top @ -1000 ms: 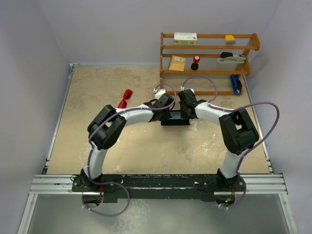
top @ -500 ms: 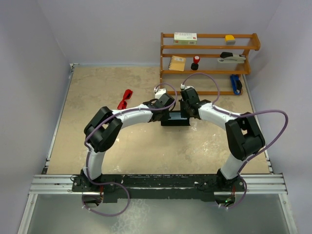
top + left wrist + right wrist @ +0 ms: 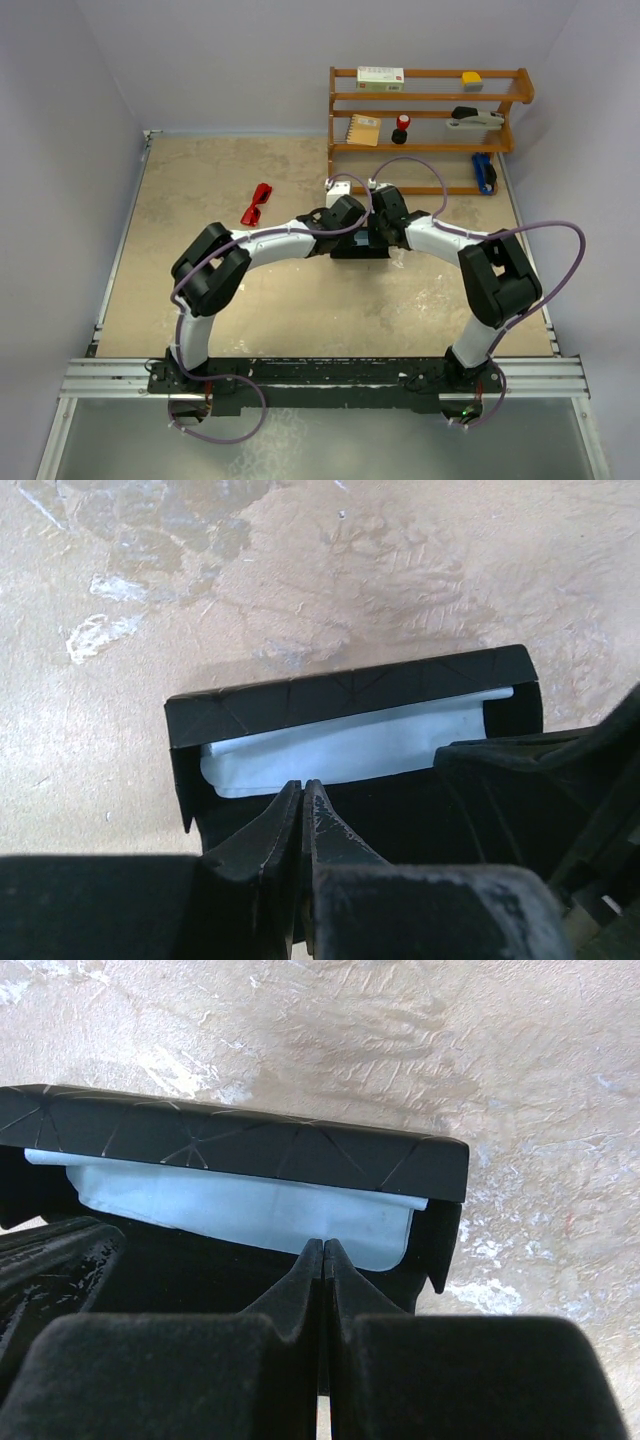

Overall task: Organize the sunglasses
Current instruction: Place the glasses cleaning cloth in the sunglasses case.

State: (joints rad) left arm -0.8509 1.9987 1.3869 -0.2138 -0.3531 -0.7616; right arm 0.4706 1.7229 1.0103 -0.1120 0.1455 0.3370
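Observation:
The red sunglasses [image 3: 257, 204] lie folded on the table, left of both arms and apart from them. A black case [image 3: 360, 250] lies open at mid-table under both wrists. In the left wrist view the case [image 3: 340, 692] holds a light blue cloth [image 3: 350, 745], and my left gripper [image 3: 302, 783] is shut with its tips over the case's dark inside, nothing between them. In the right wrist view my right gripper [image 3: 323, 1242] is shut too, its tips at the edge of the cloth [image 3: 240, 1210] below the case lid [image 3: 250, 1145]. The sunglasses show in neither wrist view.
A wooden shelf rack [image 3: 430, 130] stands at the back right with a notebook [image 3: 363, 130], a box [image 3: 380, 78], a stapler [image 3: 474, 118] and small items. A blue object [image 3: 484, 172] lies at its foot. Walls close in the left, right and far sides.
Both wrists have shifted slightly toward each other over the case, and the right elbow has swung outward. The sunglasses have not moved. Both grippers have stayed shut.

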